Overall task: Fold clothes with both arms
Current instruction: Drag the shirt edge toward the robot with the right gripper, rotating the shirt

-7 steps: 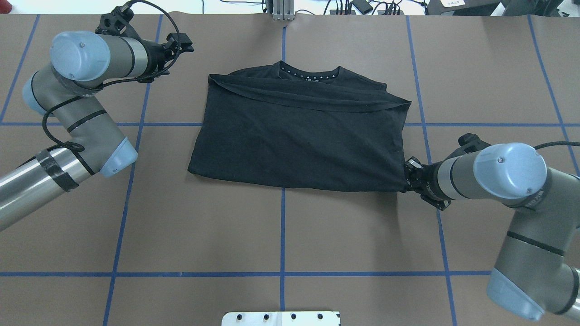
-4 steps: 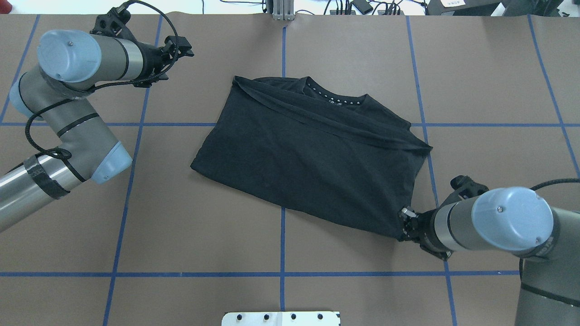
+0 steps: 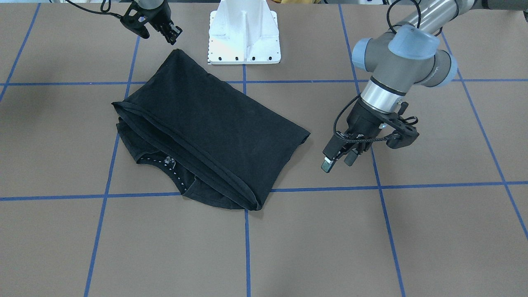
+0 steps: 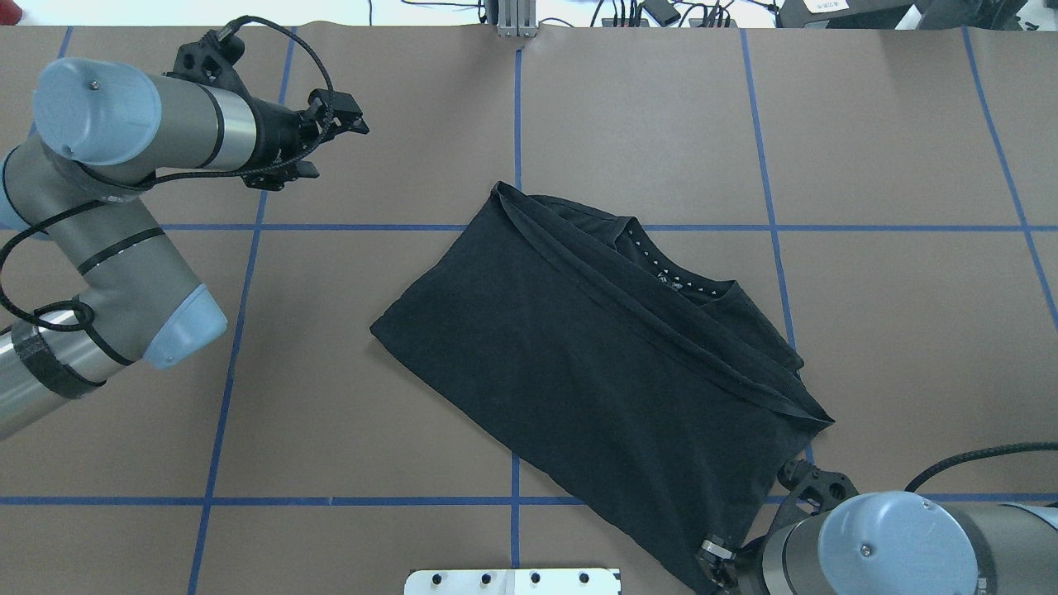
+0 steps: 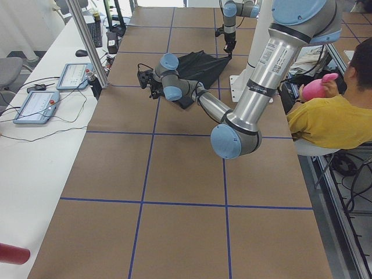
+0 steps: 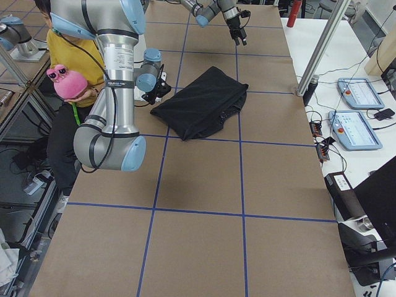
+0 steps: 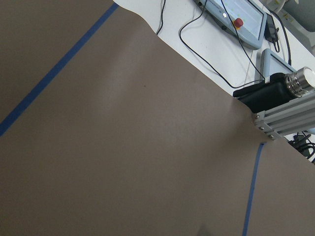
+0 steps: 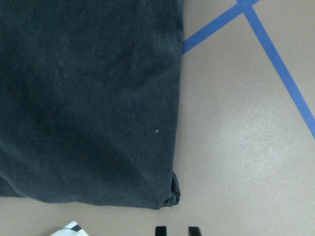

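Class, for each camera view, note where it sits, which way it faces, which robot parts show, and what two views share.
Overhead exterior: behind the robot, looking forward-down on the table; left arm, right arm, T-shirt.
Front-facing: across the table, facing the robot; left gripper, right gripper.
Exterior left: table's left end; left arm near.
Exterior right: opposite end; right arm near.
Left wrist: over bare table; no gripper visible.
Right wrist: over the T-shirt's corner; fingertips at bottom edge.
Shared: overhead and front-facing both show the T-shirt.
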You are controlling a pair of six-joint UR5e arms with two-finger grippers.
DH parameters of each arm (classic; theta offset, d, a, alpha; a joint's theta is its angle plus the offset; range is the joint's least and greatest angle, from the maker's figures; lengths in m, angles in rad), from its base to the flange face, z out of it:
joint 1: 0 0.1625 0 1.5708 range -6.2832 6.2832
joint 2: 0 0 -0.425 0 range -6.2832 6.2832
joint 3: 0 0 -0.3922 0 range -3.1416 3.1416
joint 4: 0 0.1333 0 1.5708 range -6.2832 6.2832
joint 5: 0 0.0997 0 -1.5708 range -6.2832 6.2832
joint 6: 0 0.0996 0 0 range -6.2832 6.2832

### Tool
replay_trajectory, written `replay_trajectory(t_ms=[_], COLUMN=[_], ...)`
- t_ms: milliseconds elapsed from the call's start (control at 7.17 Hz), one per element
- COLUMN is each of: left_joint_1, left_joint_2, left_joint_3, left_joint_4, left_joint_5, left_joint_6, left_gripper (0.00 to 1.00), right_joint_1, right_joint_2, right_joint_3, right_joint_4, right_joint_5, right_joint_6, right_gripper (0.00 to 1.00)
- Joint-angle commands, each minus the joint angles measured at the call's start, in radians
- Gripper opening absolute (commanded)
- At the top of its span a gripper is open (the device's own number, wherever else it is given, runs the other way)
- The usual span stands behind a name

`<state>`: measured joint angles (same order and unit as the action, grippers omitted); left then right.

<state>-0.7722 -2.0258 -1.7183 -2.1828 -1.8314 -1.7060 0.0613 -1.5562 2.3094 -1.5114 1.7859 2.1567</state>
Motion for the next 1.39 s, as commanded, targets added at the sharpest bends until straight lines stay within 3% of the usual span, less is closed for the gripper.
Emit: replay_trajectory(t_ms=[0,279,558,697,1254], left_joint_1=[0.127,0.291,0.306,0.309,0.317], left_joint_2=[0.004,0.022,0.087,0.093,0.07], left_joint_3=[-0.12,-0.146,-0.121,-0.098,-0.037], left_joint_4=[0.137,0.301,0.296,0.282,0.219], left_joint_5=[0.012,0.177,0.185,0.189,0.193], left_joint_6=[-0.107,-0.103,-0.075,-0.072,-0.07], left_gripper=[0.99,0.99,0.99,0.94,0.81], right_joint_1=[0.061,0.184,0.254,0.274,0.287], right_joint_2=[0.01,0.053,0.14,0.174,0.173], right_joint_3=[0.004,0.001,-0.034,-0.069,-0.088], right_joint_4=[-0.001,0.0,0.004,0.005,0.002], right_joint_5=[0.0,0.006,0.009,0.009,0.01], right_joint_6=[0.0,-0.001,-0.012,-0.012,-0.014], right_gripper=[1.0,1.0,1.0,1.0,1.0])
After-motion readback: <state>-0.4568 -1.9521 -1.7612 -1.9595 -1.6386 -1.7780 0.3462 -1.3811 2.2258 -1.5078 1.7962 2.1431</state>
